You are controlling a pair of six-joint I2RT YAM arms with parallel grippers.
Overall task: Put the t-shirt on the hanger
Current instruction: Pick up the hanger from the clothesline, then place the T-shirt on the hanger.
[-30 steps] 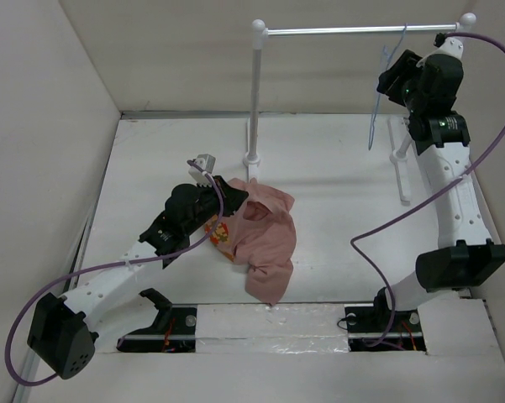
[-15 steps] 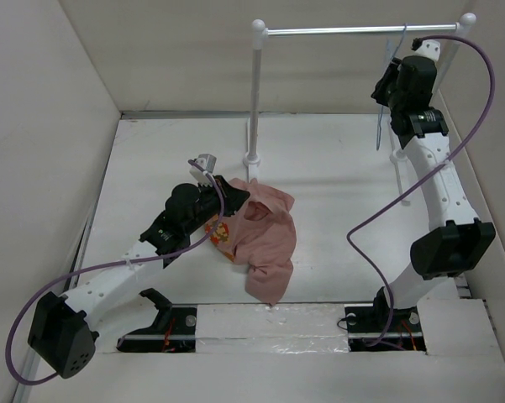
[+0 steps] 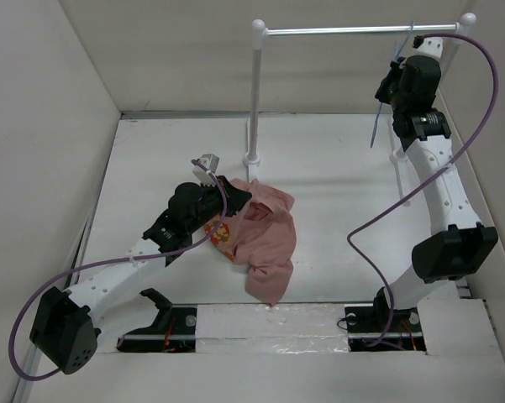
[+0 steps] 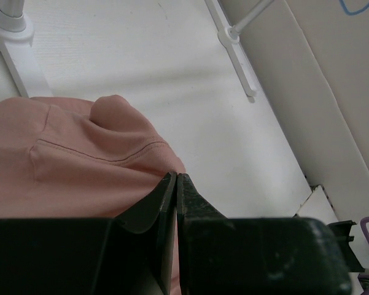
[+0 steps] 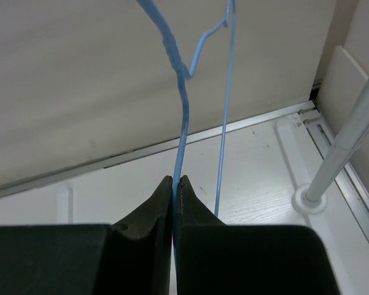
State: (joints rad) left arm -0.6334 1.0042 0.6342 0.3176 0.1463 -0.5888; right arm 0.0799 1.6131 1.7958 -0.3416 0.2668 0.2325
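T-shirt (image 3: 265, 239): crumpled on worktop (image 3: 336, 193), centre-left; left jaws pinch its edge. Hanger (image 5: 185, 123): far right, by rail (image 3: 344, 30); right jaws clamp its wire. Advice: lift hook clear, avoid twisting.

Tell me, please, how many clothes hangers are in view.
1: the pale-blue hanger, pinched in the right gripper beside the rack rail at the far right. The crumpled t-shirt could hide another.

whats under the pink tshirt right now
The t-shirt lies crumpled on the white table, its edge pinched in the left gripper. Whatever is beneath the folds is covered.
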